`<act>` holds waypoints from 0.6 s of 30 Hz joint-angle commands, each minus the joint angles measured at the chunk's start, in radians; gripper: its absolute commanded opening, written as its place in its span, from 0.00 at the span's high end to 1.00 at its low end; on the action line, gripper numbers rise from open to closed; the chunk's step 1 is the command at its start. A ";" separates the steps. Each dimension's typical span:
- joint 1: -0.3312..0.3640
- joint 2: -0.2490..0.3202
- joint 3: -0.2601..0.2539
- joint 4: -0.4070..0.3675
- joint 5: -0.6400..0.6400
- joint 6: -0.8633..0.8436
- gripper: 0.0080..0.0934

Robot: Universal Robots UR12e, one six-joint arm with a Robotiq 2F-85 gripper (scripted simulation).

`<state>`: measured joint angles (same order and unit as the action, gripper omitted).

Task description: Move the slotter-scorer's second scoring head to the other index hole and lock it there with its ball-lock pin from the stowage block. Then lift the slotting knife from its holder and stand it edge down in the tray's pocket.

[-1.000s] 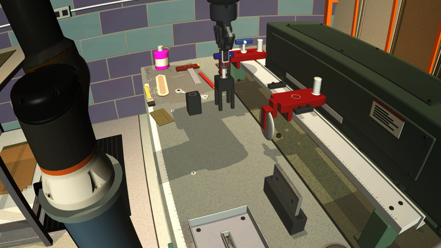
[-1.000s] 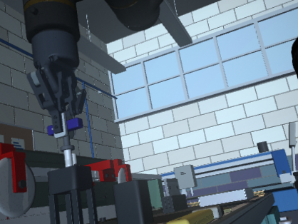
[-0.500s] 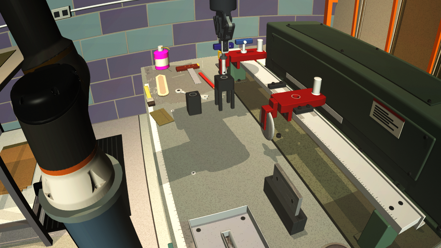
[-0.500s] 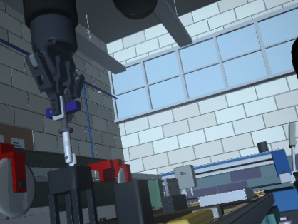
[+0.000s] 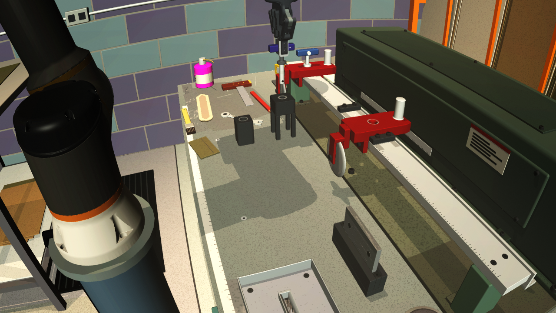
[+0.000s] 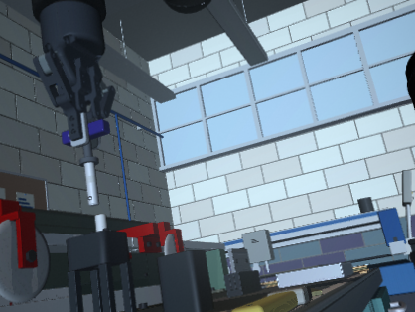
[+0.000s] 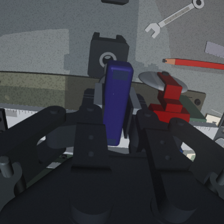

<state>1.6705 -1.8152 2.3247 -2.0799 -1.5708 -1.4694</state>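
The second scoring head [image 5: 369, 128] is a red carriage with a white knob and an open hole on top. It sits midway along the white rail. My gripper [image 5: 282, 46] hangs above the black stowage block [image 5: 282, 104] at the far end of the table. Its fingers clamp the blue T-handle of the ball-lock pin [image 6: 89, 164]. The pin's silver shank hangs straight down, clear above the block [image 6: 97, 248]. The handle [image 7: 116, 102] stands between my fingers in the wrist camera. The slotting knife [image 5: 363, 237] stands in its black holder near the front. The grey tray [image 5: 287, 290] lies left of it.
Behind the work stands the dark green machine housing [image 5: 447, 89] along the rail. A first red head [image 5: 309, 70] with its own blue pin sits at the far rail end. A second black block [image 5: 244, 129], a pencil, a wrench and a pink bottle [image 5: 204, 73] lie on the far table.
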 commanded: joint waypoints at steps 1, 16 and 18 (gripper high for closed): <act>0.000 -0.001 -0.002 0.002 0.000 0.000 1.00; 0.000 -0.014 -0.017 0.029 0.000 0.000 1.00; 0.000 -0.014 -0.018 0.030 0.000 0.000 1.00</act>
<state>1.6705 -1.8293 2.3079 -2.0490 -1.5708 -1.4694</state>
